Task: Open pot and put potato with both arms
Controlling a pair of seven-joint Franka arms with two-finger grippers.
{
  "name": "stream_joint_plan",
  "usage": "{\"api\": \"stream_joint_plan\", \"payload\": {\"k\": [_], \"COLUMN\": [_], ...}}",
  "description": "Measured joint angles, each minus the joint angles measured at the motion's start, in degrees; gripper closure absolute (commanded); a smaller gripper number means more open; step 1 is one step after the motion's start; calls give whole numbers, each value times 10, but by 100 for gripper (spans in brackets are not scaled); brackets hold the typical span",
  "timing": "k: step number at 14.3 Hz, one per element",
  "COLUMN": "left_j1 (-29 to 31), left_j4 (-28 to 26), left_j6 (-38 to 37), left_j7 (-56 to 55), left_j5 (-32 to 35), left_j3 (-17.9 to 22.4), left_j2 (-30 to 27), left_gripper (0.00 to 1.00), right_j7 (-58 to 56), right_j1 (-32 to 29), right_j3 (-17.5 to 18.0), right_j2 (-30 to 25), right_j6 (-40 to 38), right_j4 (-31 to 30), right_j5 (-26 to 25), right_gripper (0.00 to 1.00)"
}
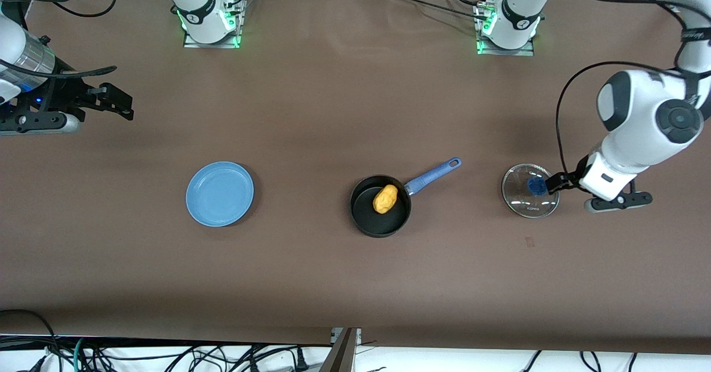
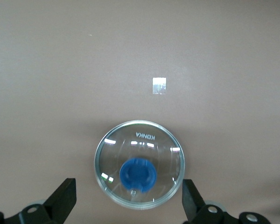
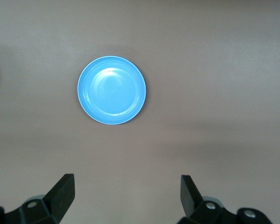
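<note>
While the potato (image 1: 385, 199) lies inside the uncovered pot (image 1: 380, 212) (blue handle pointing toward the left arm's end), the glass lid (image 1: 529, 191) rests flat on the table (image 1: 333, 94) well apart from it, under the left claw (image 2: 129, 198), whose fingers stand spread on either side of it without touching. Toward the right arm's end sits a light-blue plate (image 1: 220, 194), bare. The right claw (image 3: 127, 193) waits over bare table with fingers apart, clear of everything.

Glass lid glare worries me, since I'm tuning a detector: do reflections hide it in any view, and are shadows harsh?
Left wrist view: the round glass lid with a blue knob carries small white glints near its rim, but the knob and rim stay readable. Front view: the lid shows faint streaks, and shadows on the brown table are soft. Right wrist view: mild sheen on the flat light-blue plate.
</note>
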Motion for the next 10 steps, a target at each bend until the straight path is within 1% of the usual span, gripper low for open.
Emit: {"api": "stream_joint_plan", "payload": {"k": [3, 5, 7, 10], "left_j1": [0, 0, 0, 0], "left_j4": [69, 108, 127, 134], "left_j6": [-106, -157, -182, -208], "left_j7": [0, 0, 0, 0], "left_j5": [0, -5, -22, -28], "left_j3": [-7, -8, -9, -8], "left_j2": [-11, -19, -29, -53], "left_gripper": [0, 0, 0, 0], "right_j7": [0, 0, 0, 0], "right_j1": [0, 3, 8, 10], "right_j3": [1, 4, 5, 5], "right_j2": [0, 1, 1, 2], "right_j6": [1, 3, 5, 5], "right_j4": [1, 1, 2, 2], "right_j5": [0, 0, 0, 0], "right_gripper": [0, 0, 0, 0]}}
